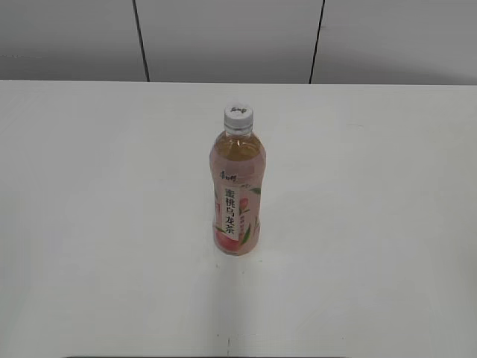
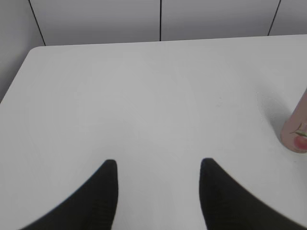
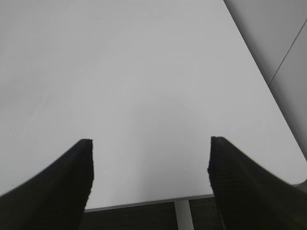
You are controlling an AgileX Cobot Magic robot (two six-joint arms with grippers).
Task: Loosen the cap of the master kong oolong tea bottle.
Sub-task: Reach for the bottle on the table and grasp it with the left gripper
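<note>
1. Left gripper (image 2: pixel 158 165): part open over bare table (image 1: pixel 89 224), nothing between its fingers. The bottle's foot shows at the right edge of its view, well apart from it.
2. Bottle (image 1: pixel 237 195): one only, upright near the middle of the table, nothing touching it. It looks nearly full, so probably fairly heavy for its slim shape and apt to tip if pushed high up. The thin clear wall likely dents under a hard squeeze, and the label film may be slippery. The labelled midsection seems the best place to grip.
3. Cap (image 1: pixel 238 114): one, white, seated on the neck. Its ribbed rim should give purchase; pinch it across the sides and twist while the body is held.
4. Right gripper (image 3: pixel 151 163): spread, empty, over the table's right near edge. The bottle is not in its view.
</note>
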